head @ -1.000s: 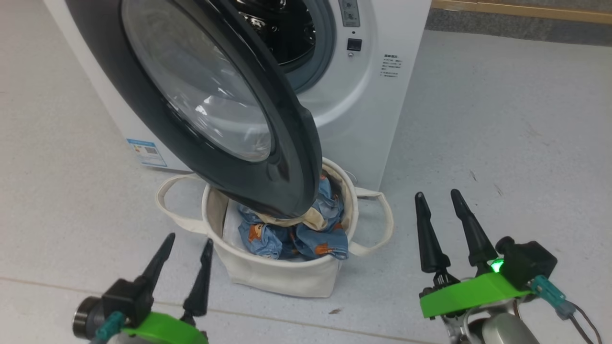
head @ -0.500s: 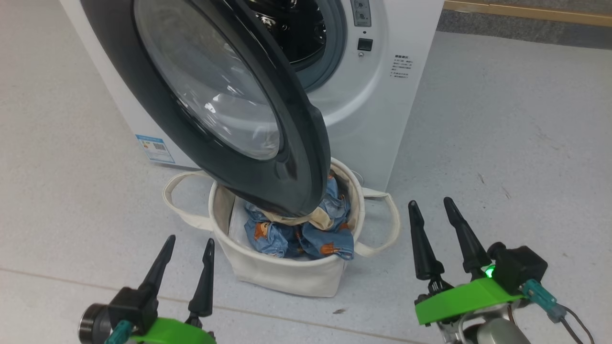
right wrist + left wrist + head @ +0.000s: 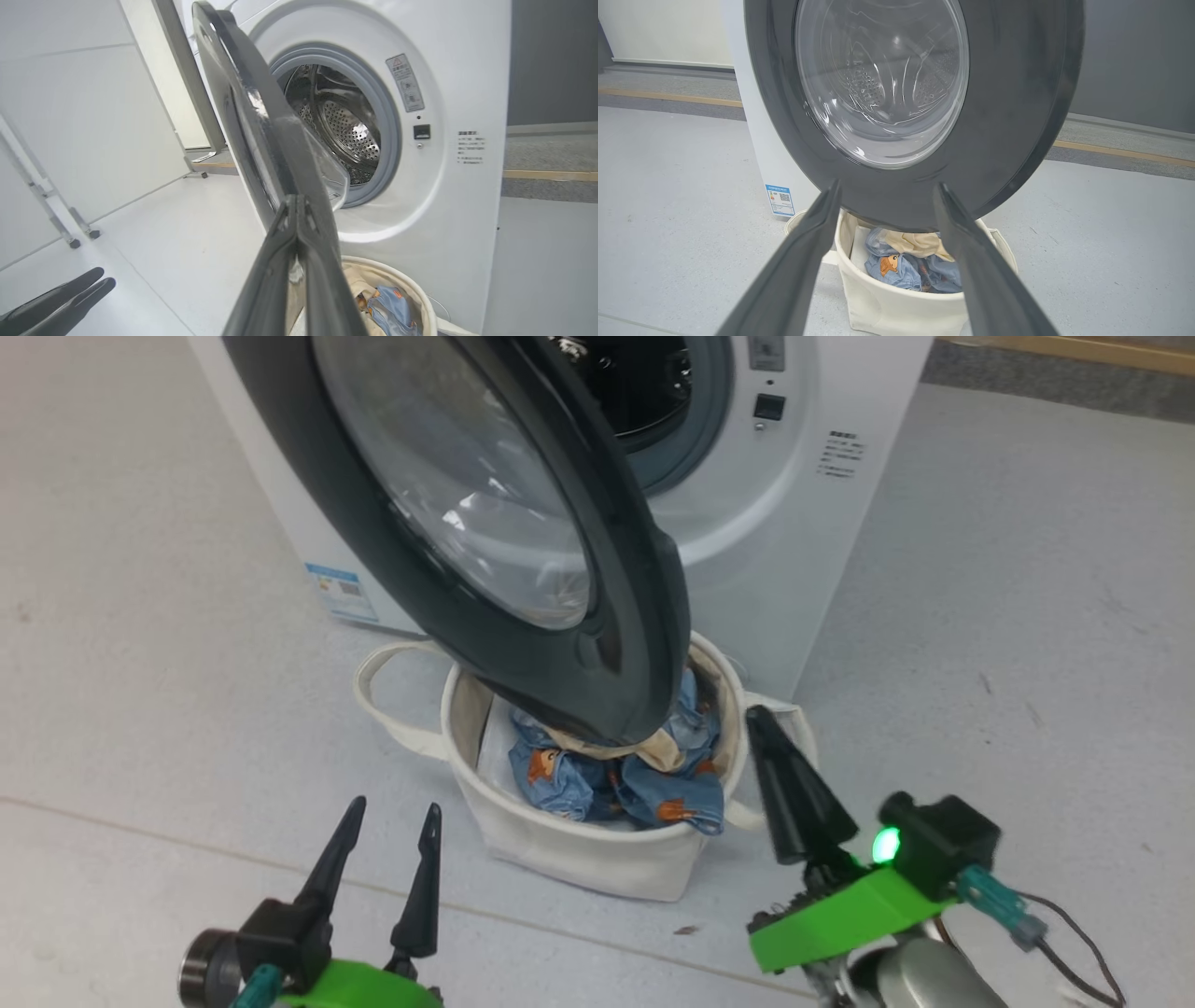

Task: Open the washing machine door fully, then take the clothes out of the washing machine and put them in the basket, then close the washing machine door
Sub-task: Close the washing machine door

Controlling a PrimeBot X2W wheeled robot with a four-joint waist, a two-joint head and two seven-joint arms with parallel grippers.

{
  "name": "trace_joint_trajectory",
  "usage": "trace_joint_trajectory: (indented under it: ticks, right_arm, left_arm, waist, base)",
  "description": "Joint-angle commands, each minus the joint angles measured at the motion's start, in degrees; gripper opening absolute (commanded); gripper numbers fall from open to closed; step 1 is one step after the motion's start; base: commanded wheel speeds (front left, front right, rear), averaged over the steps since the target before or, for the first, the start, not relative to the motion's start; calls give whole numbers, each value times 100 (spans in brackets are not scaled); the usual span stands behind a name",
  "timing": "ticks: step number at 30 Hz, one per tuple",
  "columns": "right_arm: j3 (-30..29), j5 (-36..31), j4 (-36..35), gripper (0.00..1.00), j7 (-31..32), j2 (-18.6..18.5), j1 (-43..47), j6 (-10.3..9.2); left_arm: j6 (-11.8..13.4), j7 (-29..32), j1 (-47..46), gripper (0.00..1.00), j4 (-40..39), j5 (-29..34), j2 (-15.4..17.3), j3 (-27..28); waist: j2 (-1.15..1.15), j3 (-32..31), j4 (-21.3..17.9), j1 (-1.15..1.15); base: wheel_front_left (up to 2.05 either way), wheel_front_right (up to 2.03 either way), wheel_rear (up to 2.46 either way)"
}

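The white washing machine (image 3: 747, 551) stands at the top with its drum mouth (image 3: 345, 126) uncovered. Its round black washing machine door (image 3: 635, 616) is swung out, and its lower edge hangs over the cream basket (image 3: 579, 863). Blue bear-print clothes (image 3: 616, 784) with cream cloth lie inside the basket. My left gripper (image 3: 394, 805) is open and empty, on the near left of the basket, and points at the door (image 3: 1008, 116). My right gripper (image 3: 754, 711) is shut on nothing; its tip is by the basket's right handle and lines up with the door's edge (image 3: 243, 107).
Pale grey floor surrounds the washer. In the right wrist view, a white panel on metal legs (image 3: 70, 233) stands left of the washer. A wood-edged step (image 3: 551, 175) runs along the back. A small scrap (image 3: 688, 929) lies on the floor before the basket.
My right gripper has closed its fingers and moved left, up to the basket's right handle. The left gripper stays open. The head camera has shifted, so the whole scene sits further right.
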Motion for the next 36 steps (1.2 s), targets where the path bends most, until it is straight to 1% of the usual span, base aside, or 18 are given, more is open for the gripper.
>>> trace_joint_trajectory:
  ticks: [1, 5, 8, 14, 18, 23, 27, 32, 36]
  right_arm:
    - [254, -3, -202, 0, -70, -55, -285, 1]
    - [700, 21, -107, 0, -70, -165, -609, 1]
    - [894, 21, -8, 0, -70, -225, -816, 1]
    - [1083, 1, 191, 0, -70, -337, -1104, 1]
    - [1061, -16, 356, 0, -70, -403, -1236, 1]
    - [827, -40, 522, 0, -70, -439, -1439, 1]
    - [514, -50, 535, 0, -70, -444, -1559, 1]
    - [18, -68, 495, 0, -70, -437, -1680, 1]
    - [-520, -64, 421, 0, -70, -353, -1825, 1]
  left_arm:
    - [-3, -70, -249, 100, -148, 55, 17, 145]
    - [-8, -76, -293, 100, -89, 58, -44, 85]
    - [-8, -83, -331, 100, -59, 62, -100, 46]
    - [-16, -97, -415, 100, -12, 81, -218, -18]
    - [-11, -103, -465, 100, 25, 101, -297, -39]
    - [-20, -108, -539, 100, 64, 136, -403, -82]
    - [-29, -109, -596, 100, 60, 174, -474, -91]
    - [-37, -110, -635, 100, 47, 229, -547, -85]
    - [-50, -110, -656, 100, 58, 275, -594, -87]
  waist:
    - [0, 70, 100, 0]
    - [0, 172, 292, 0]
    - [0, 266, 454, 0]
    - [0, 480, 752, 0]
    - [0, 627, 895, 0]
    - [0, 807, 1000, 0]
    - [0, 922, 1039, 0]
    - [0, 1052, 1034, 0]
    - [0, 1160, 991, 0]
  base:
    - [0, 0, 0]
    - [0, 0, 0]
    - [0, 0, 0]
    - [0, 0, 0]
    - [0, 0, 0]
    - [0, 0, 0]
    - [0, 0, 0]
    - [0, 0, 0]
    - [0, 0, 0]
